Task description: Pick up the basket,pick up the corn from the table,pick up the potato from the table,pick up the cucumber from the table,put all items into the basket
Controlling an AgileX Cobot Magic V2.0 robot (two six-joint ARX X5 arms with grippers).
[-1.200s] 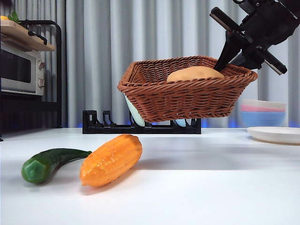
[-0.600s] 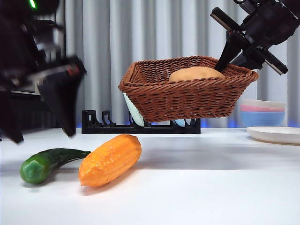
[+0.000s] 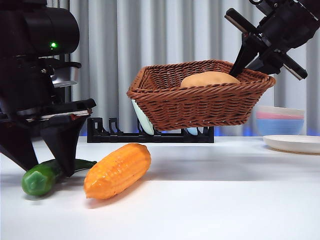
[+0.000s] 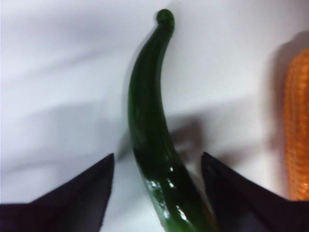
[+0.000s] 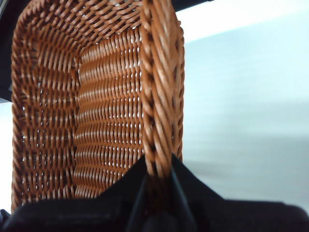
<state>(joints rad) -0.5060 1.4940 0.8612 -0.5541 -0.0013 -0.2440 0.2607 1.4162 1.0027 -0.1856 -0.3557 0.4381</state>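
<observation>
My right gripper point(image 3: 241, 61) is shut on the braided rim of the reddish-brown wicker basket point(image 3: 200, 105) and holds it in the air at upper right. The rim shows pinched between its jaws in the right wrist view point(image 5: 157, 164), with the basket point(image 5: 48, 96) beyond. The tan potato point(image 3: 209, 78) lies in the basket. My left gripper point(image 3: 47, 169) is open, low at the left, with its jaws on either side of the dark green cucumber point(image 3: 36, 181) on the white table point(image 3: 225, 200). The left wrist view shows the cucumber point(image 4: 149, 121) between the open jaws of the left gripper point(image 4: 157, 157). The orange corn point(image 3: 118, 170) lies beside it point(image 4: 297, 130).
A black dish rack point(image 3: 105, 131) holding a pale plate stands behind the basket. Stacked pastel bowls point(image 3: 280, 120) and a white plate point(image 3: 295, 143) sit at the far right. The left arm's dark body fills the left side.
My left arm has come in from the left and lowered, so that its open jaws now straddle the cucumber. The basket, potato and corn have not moved.
</observation>
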